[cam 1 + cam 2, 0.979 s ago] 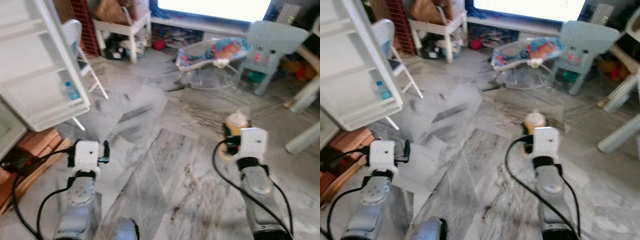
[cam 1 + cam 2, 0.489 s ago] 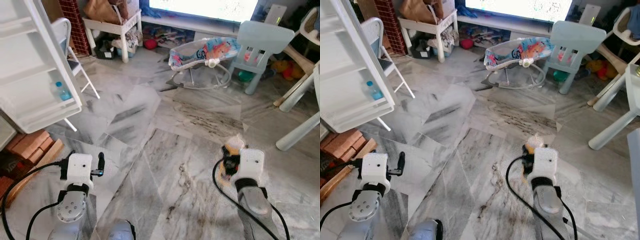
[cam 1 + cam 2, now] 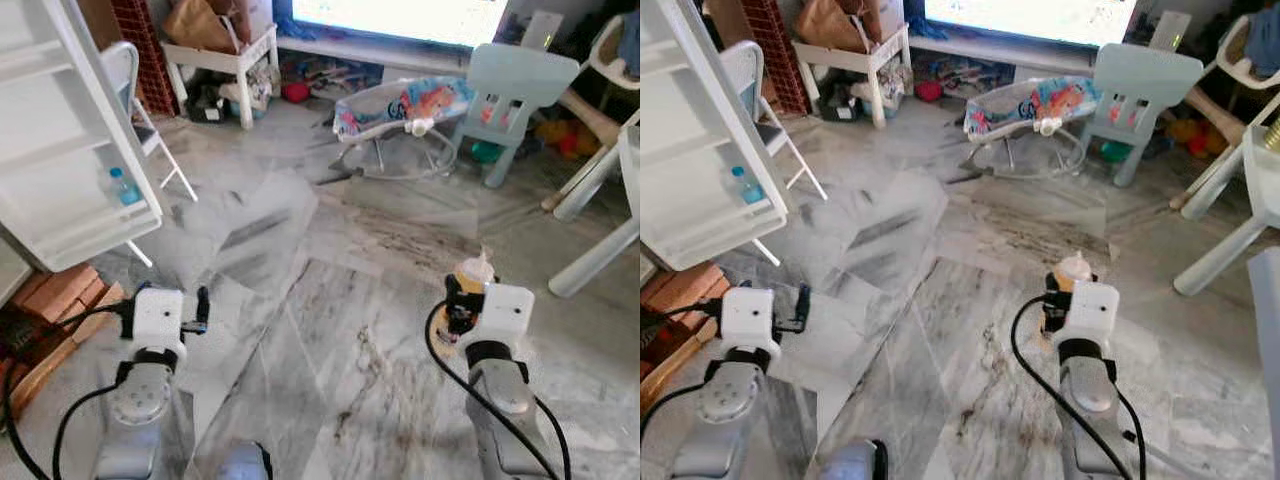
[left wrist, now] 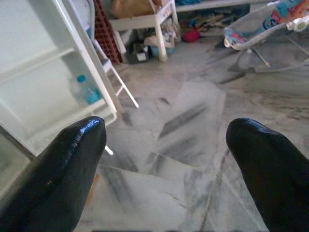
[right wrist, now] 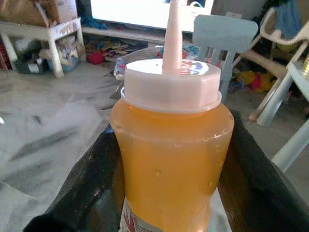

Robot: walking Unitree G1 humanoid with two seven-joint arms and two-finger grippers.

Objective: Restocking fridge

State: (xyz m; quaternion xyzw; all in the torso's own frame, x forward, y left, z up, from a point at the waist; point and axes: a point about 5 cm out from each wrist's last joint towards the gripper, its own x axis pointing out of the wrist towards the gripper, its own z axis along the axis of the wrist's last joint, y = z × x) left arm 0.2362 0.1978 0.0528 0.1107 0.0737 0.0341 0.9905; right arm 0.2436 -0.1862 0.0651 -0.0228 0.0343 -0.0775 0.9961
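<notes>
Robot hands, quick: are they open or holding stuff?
Left gripper: open, holding nothing.
Right gripper: shut on the orange sauce bottle.

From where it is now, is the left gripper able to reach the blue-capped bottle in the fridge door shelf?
Probably not yet. The open left gripper hangs well short of the bottle in the fridge door; bare floor lies between, so nothing blocks it.

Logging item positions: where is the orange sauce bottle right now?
The orange sauce bottle is upright in the right end effector, over the marble floor.
</notes>
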